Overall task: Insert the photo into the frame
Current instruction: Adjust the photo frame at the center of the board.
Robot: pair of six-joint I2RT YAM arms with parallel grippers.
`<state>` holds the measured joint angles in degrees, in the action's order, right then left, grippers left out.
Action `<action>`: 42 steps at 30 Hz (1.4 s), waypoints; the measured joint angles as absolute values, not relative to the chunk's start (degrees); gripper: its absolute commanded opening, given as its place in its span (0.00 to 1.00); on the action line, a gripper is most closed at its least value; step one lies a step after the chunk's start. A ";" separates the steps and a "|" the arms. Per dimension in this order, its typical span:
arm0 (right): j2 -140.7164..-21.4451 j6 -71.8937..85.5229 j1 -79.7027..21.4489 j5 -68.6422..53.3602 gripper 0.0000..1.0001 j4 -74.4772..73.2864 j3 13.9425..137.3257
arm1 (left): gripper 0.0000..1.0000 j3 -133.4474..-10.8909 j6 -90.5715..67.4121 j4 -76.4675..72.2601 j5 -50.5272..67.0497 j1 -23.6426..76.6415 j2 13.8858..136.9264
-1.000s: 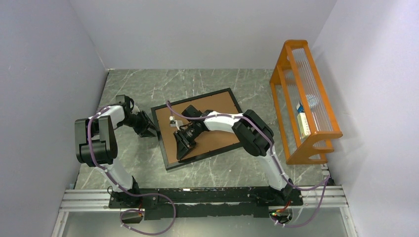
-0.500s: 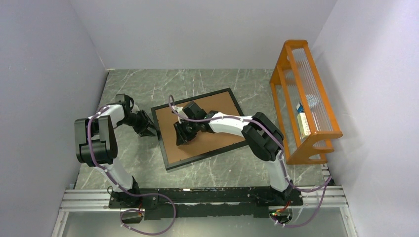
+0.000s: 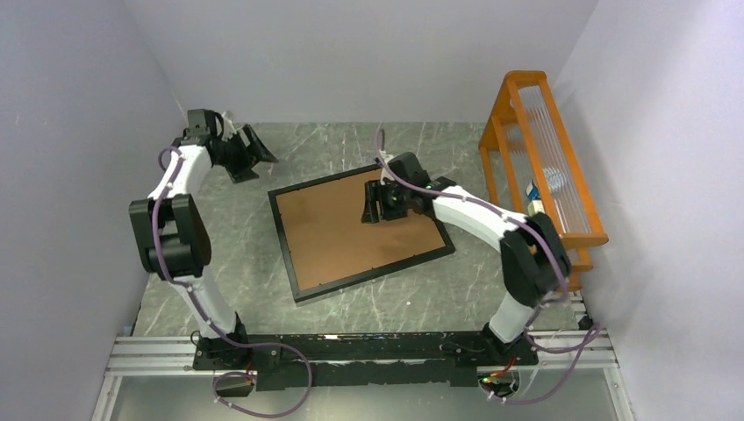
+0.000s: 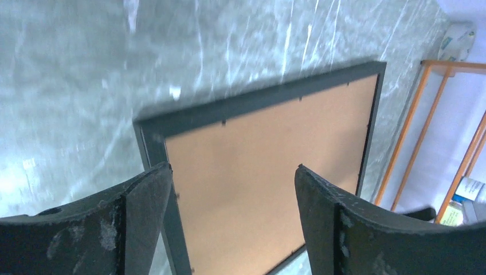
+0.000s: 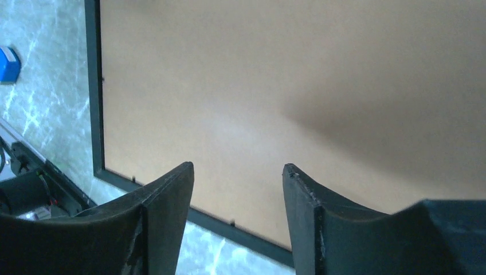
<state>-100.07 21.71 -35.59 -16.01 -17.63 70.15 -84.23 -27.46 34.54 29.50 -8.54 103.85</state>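
Observation:
The black frame [image 3: 282, 246] lies flat on the grey marble table, filled by a plain brown backing board [image 3: 351, 232]. The photo is hidden. My left gripper [image 3: 254, 158] hangs open near the back left wall, well clear of the frame. From its wrist view the fingers [image 4: 146, 200] stand wide apart above the frame's corner [image 4: 258, 94] and the board [image 4: 258, 172], holding nothing. My right gripper [image 3: 368, 203] hovers open over the board's far right part. In its wrist view the gripper [image 5: 238, 166] is empty above the board [image 5: 258, 86] and the frame's edge [image 5: 93, 86].
An orange wooden rack [image 3: 544, 175] with clear slats stands along the right wall, holding small items; its legs show in the left wrist view [image 4: 424, 114]. Grey walls close in the left, back and right. A blue object [image 5: 8, 60] lies on the table beyond the frame.
Both grippers rose and opened wider. The left arm swung from the frame's left edge to the back left. The right gripper moved from the board's middle toward its far right.

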 measured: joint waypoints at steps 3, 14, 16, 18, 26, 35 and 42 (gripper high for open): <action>-91.85 22.52 -35.24 -12.95 0.70 -22.92 65.95 | 0.87 -92.14 -25.30 33.26 30.15 -8.40 110.93; -81.38 30.59 -29.26 -6.24 0.67 -37.01 51.66 | 0.87 -109.95 -17.39 37.06 38.41 -5.63 134.37; -81.30 31.77 -28.45 -6.26 0.69 -37.52 49.21 | 0.88 -110.59 -16.03 38.85 40.18 -4.84 135.68; -81.19 33.01 -27.62 -6.46 0.70 -37.45 46.61 | 0.88 -110.54 -14.74 39.81 40.60 -3.92 135.44; -87.37 33.69 -21.67 -9.78 0.73 -34.59 46.48 | 0.83 -105.32 -12.91 38.83 43.09 -1.04 133.29; -98.41 31.62 -13.19 -12.08 0.69 -36.27 58.30 | 0.64 -85.95 -12.75 30.22 38.65 -2.76 121.14; -109.54 30.83 -11.94 -3.01 0.62 -33.65 74.13 | 0.62 -71.20 -13.17 33.41 35.51 0.03 110.67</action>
